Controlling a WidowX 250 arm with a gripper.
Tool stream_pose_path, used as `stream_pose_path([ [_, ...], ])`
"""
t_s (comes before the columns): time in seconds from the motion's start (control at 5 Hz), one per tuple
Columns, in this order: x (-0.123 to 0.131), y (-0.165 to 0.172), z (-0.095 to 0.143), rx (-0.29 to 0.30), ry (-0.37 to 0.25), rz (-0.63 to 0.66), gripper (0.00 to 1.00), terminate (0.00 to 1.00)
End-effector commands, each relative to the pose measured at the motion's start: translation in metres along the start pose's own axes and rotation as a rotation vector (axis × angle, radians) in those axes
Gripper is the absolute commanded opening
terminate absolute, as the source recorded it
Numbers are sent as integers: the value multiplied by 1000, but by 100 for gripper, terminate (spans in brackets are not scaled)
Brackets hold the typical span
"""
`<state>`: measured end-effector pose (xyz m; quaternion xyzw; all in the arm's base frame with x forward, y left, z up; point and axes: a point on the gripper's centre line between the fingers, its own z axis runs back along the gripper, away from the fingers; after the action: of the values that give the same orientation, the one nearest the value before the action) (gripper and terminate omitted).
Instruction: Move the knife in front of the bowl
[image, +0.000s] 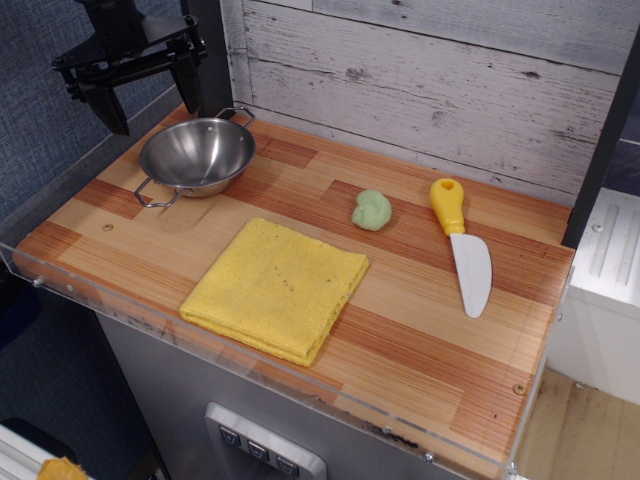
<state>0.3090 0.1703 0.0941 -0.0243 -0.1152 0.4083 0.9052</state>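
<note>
Gripper (150, 95) jaws wide, empty, above shiny steel bowl (196, 155) | yellow-handled white-bladed toy knife (462, 243) likely light, stiff, slippery | grasp chunky handle

Bowl (196, 154) back left on table (420, 330); cloth (275, 287) in front; knife (462, 243) far right, lump (372, 210) just left of it.

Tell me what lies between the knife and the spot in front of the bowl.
The knife lies at the right of the table, the bowl at the far left. Between them sit a small green lump and a folded yellow cloth, which covers much of the area in front of the bowl.
</note>
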Motion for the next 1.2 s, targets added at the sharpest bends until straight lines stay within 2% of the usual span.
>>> stream_pose_path([
  [0.0, 0, 0, 0, 0, 0, 0, 100, 0],
  [0.2, -14, -34, 1, -28, -16, -83, 100, 0],
  [0.6, -47, -96, -6, -95, -9, -210, 100, 0],
  [0.8, -62, -119, -19, -127, -5, -259, 100, 0],
  [1.0, -71, -142, -30, -127, -11, -302, 100, 0],
])
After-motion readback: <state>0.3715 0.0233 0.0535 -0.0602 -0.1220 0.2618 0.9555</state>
